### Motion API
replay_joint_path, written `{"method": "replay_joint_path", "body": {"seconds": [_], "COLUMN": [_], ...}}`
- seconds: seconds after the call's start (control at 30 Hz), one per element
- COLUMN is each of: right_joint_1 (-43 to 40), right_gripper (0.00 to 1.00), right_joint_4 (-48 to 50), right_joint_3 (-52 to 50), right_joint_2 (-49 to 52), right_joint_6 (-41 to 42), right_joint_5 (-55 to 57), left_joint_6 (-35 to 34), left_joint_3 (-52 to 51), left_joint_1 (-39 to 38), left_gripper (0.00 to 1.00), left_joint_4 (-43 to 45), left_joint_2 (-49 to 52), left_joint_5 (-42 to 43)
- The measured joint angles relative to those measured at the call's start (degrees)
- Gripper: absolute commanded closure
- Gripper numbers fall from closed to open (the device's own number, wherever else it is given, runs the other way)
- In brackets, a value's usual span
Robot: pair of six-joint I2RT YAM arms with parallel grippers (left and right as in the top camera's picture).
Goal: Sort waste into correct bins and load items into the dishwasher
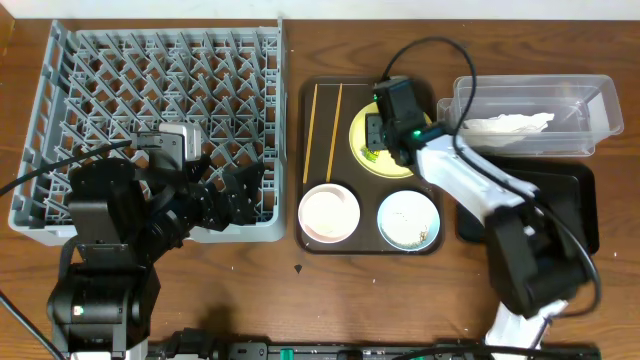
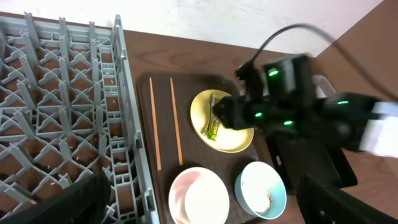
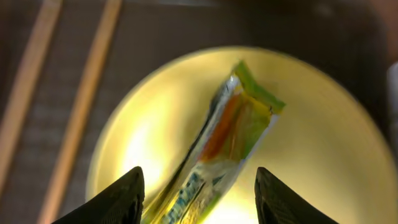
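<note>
**Wrapper lies between spread jaws**

The green-yellow snack wrapper (image 3: 230,130) lies on the yellow round plate (image 3: 323,162). Its lower end sits between the fingers of the right gripper (image 3: 198,177), nearer the one at 7 o'clock. Those jaws stand wide apart and grip nothing. In the right wrist view the wrapper's long axis runs from 7 to 1 o'clock, green end at 1. The left gripper (image 2: 202,193) hangs over the dish rack (image 1: 100,80) at its 4 o'clock corner, jaws spread and empty.
</note>
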Motion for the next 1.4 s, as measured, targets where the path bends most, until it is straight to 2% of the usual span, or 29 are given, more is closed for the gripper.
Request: {"method": "replay_joint_path", "body": {"seconds": [0.13,0.17,0.23,0.27,0.5,0.67,0.83,1.0,1.03,1.07,1.13,1.2,1.27,1.4], "right_joint_1": [0.0,0.0,0.02,0.02,-0.15,-1.99,-10.08,-20.28,-21.7,-22.95,-24.96,-26.58,-27.61,-28.3], "right_gripper": [0.52,0.61,0.9,0.99,0.99,0.99,0.99,0.99,0.98,0.89,0.57,0.42,0.36,0.35], "right_joint_4": [2.4,2.54,2.89,2.86,-0.76,-4.92,-9.79,-12.17,-12.22,-12.31,-11.89,-10.64,-9.46,-9.42], "right_joint_3": [-0.07,-0.07,-0.07,-0.02,-0.22,-0.81,0.07,0.42,0.42,0.39,0.24,-0.17,-0.57,-0.59], "right_joint_2": [4.66,5.33,6.29,6.32,4.0,-8.0,-21.07,-19.85,-18.36,-16.83,-13.7,-11.47,-10.95,-14.05], "right_joint_6": [1.66,1.88,2.32,2.36,2.99,6.51,16.87,25.62,26.53,27.23,28.63,27.98,26.32,22.58], "right_joint_5": [0.63,0.63,1.53,1.73,1.75,1.29,3.52,6.56,6.73,6.73,6.34,4.83,2.25,-2.34], "left_joint_6": [0.02,0.02,0.02,0.0,0.0,0.02,0.02,0.02,0.0,0.0,0.0,0.02,0.0,0.0], "left_joint_3": [0.0,0.0,0.0,0.0,0.0,0.0,0.0,0.0,0.0,0.0,0.0,0.0,0.0,0.0], "left_joint_1": [0.0,0.0,0.0,0.0,0.0,0.0,0.0,0.0,0.0,0.0,0.0,0.0,0.0,0.0], "left_gripper": [0.04,0.04,0.04,0.04,0.04,0.04,0.04,0.04,0.04,0.04,0.04,0.04,0.04,0.04], "left_joint_4": [-0.02,0.0,0.0,-0.02,-0.02,-0.07,-0.04,-0.04,-0.04,-0.04,-0.07,-0.04,-0.04,-0.07], "left_joint_2": [0.0,0.0,0.0,0.0,0.0,0.0,0.0,0.0,0.0,0.0,0.0,0.0,0.0,0.0], "left_joint_5": [0.0,0.0,0.02,0.0,0.02,0.02,0.02,0.02,0.0,0.0,0.02,0.0,0.02,0.02]}}
